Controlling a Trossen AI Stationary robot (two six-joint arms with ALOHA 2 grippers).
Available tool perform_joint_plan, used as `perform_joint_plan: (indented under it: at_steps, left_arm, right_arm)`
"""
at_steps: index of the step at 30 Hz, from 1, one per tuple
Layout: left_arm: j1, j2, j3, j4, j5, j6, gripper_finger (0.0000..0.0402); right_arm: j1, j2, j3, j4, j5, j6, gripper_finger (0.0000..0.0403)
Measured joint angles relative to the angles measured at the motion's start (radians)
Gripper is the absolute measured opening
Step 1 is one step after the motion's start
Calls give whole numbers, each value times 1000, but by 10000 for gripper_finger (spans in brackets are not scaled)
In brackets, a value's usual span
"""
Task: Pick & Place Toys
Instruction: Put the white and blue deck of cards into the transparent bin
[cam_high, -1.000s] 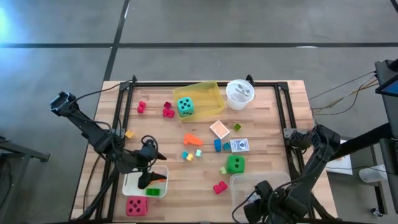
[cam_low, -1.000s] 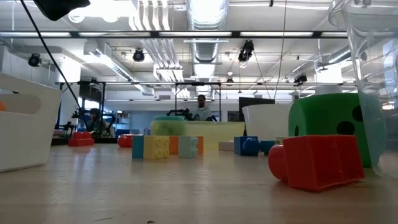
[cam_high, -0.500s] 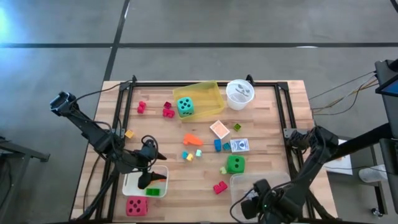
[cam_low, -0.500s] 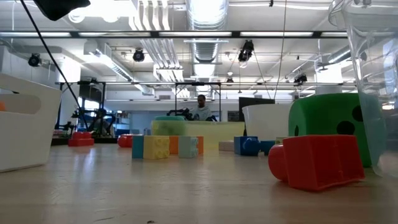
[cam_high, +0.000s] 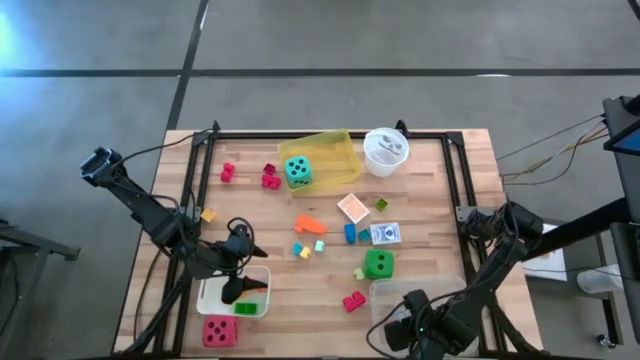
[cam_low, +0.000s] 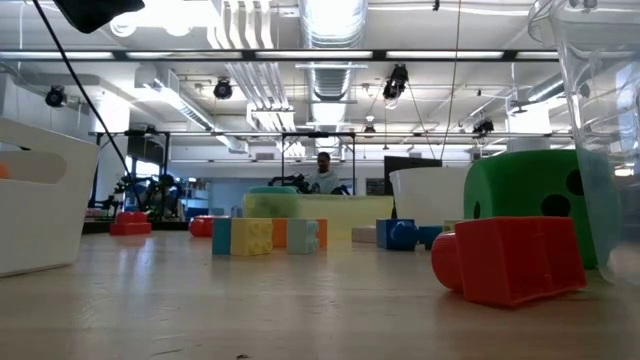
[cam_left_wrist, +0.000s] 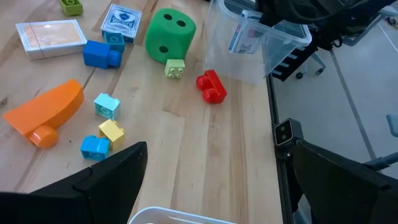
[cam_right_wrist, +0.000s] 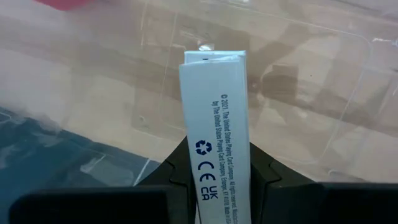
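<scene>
Your right gripper (cam_right_wrist: 212, 163) is clamping a card box (cam_right_wrist: 216, 124) edge-on between its fingers, and it is hovering over the clear tub (cam_high: 400, 297) at the near right corner of the table. Compared with a second ago, the right gripper is lower, coming down toward the tub, so you are lining the box up for a drop inside; that release looks like your next step, judging by the tub floor showing right behind the box.

Your left gripper (cam_high: 238, 283) is hanging with its fingers wide apart and empty over the white tray (cam_high: 212, 297), and it is not shifting at all between frames. Nothing else is moving: the green die (cam_high: 377, 264), red block (cam_high: 353, 301), second card box (cam_high: 386, 234) and orange piece (cam_high: 309, 225) are lying where they were.
</scene>
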Motion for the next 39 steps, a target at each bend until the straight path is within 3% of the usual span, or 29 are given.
perform_joint_plan:
  at_steps: [19, 33, 39]
  left_arm:
    - [0, 0, 0, -1, 0, 0, 386]
    - [0, 0, 0, -1, 0, 0, 385]
    - [0, 0, 0, -1, 0, 0, 385]
  right_arm:
    - [-2, -4, -119, 143, -24, -1, 60]
    - [-2, -6, -117, 152, -27, -6, 61]
    - [-3, -6, -118, 155, -35, -12, 147]
